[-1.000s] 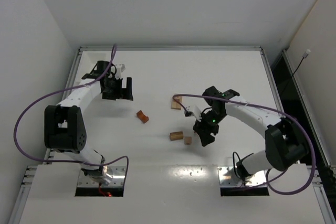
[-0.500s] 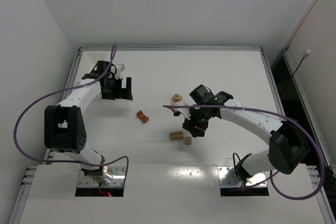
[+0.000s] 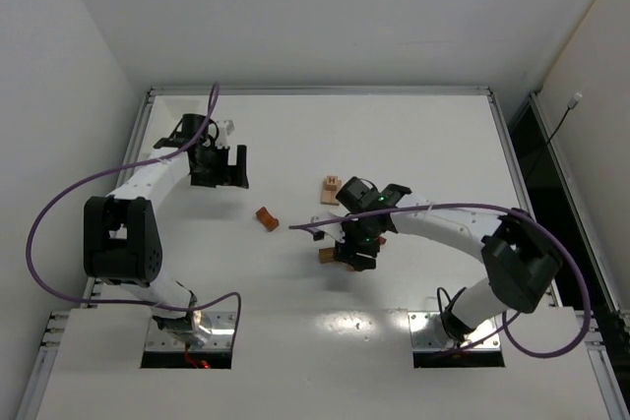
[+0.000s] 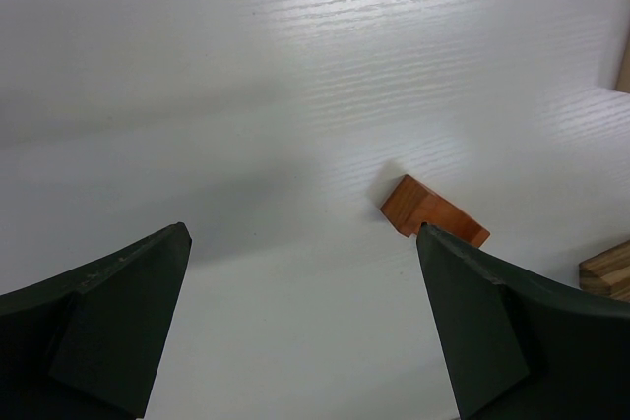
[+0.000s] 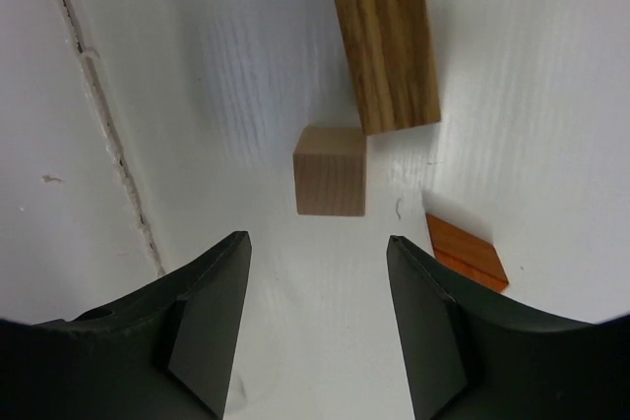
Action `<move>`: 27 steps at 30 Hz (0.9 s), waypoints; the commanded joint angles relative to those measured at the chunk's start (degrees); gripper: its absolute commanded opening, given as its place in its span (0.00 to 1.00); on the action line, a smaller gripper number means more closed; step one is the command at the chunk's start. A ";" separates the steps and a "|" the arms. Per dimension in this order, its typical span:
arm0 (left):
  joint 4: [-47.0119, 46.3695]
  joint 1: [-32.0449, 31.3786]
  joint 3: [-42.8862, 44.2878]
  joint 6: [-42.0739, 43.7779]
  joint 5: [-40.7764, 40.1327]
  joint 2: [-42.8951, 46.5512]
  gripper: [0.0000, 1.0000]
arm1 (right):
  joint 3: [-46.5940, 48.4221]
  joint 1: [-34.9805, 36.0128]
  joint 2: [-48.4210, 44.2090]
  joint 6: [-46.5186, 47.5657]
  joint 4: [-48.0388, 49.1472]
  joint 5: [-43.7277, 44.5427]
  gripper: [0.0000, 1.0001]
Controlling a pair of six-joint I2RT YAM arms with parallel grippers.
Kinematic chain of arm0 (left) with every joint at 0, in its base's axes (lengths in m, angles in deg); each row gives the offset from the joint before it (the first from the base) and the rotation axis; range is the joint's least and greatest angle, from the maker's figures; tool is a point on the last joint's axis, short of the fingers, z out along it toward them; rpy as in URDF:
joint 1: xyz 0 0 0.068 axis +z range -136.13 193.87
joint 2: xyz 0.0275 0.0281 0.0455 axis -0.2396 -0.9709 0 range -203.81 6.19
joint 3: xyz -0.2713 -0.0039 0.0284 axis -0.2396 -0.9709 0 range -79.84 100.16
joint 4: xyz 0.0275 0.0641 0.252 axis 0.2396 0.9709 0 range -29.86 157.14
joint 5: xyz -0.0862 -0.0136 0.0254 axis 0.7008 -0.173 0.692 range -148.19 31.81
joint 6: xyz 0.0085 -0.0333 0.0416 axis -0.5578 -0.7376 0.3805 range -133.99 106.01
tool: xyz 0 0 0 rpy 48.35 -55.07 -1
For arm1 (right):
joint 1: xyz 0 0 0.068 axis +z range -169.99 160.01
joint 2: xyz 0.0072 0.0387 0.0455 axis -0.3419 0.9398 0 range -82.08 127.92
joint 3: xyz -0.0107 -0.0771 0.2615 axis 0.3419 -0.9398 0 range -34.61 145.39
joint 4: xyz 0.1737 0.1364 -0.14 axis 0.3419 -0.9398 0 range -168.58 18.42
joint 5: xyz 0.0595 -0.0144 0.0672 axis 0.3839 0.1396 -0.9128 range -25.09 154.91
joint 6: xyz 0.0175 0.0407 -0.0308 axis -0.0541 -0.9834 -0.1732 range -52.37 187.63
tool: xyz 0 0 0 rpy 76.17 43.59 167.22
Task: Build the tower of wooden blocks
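No wood block tower stands; most of the blocks lie singly on the white table (image 3: 433, 145). In the right wrist view a tan rectangular block (image 5: 384, 41), a pale cube (image 5: 330, 171) and a reddish-brown piece (image 5: 466, 253) lie just ahead of my right gripper (image 5: 317, 238), which is open and empty. From above, that gripper (image 3: 355, 246) hovers over the cube, with the rectangular block (image 3: 326, 255) showing at its left. Another tan block (image 3: 331, 188) lies farther back, with a small block on top. My left gripper (image 3: 225, 180) is wide open and empty (image 4: 302, 230), with a reddish-brown block (image 4: 433, 218) (image 3: 267, 218) ahead of it.
A raised metal rim (image 3: 320, 90) frames the table at the back and sides. A purple cable (image 3: 295, 227) from the right arm hangs over the table near the reddish-brown block. Both arm bases are bolted at the near edge.
My right arm has swung left, bringing its gripper over the cube and the rectangular block. The left arm has not moved, and the blocks have stayed where they were.
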 commanded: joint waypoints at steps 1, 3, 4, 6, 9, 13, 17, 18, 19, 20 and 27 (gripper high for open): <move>-1.01 0.68 2.16 0.53 0.24 -0.60 0.99 | 0.99 1.04 3.38 0.42 1.02 -1.23 0.55; -0.49 0.68 2.16 0.53 0.76 -0.60 0.99 | 0.99 1.04 4.62 -0.10 1.63 -1.76 0.55; -0.49 0.68 2.16 0.53 0.76 -0.60 0.99 | 0.99 1.04 5.14 -0.10 1.64 -1.76 0.55; -0.49 0.68 2.16 0.53 0.76 -0.60 0.99 | 0.99 1.04 5.67 -0.10 2.86 -1.24 0.55; 0.04 0.68 2.16 0.53 0.76 -0.60 0.99 | 0.99 1.04 6.37 -0.63 3.39 -1.23 0.55; 0.04 0.68 2.16 0.53 1.29 -0.60 0.99 | 0.99 1.04 7.08 -1.25 4.01 -0.71 0.55; 0.04 0.68 2.16 1.05 1.29 -1.13 0.99 | 2.05 1.57 9.19 -1.25 4.01 -0.71 0.55; 0.04 0.68 2.16 1.05 1.29 -1.13 0.99 | 2.57 1.57 9.89 -1.25 4.01 -0.71 0.55; 0.04 1.20 2.16 1.05 1.29 -1.13 0.99 | 2.57 1.57 9.89 -1.25 4.01 -0.71 0.55; 0.04 1.21 2.16 1.05 1.29 -1.13 0.99 | 3.18 2.09 10.50 -1.77 4.53 -0.18 0.55; 0.04 1.21 1.63 1.05 1.29 -1.13 0.99 | 4.42 2.10 12.35 -2.39 5.06 0.35 0.34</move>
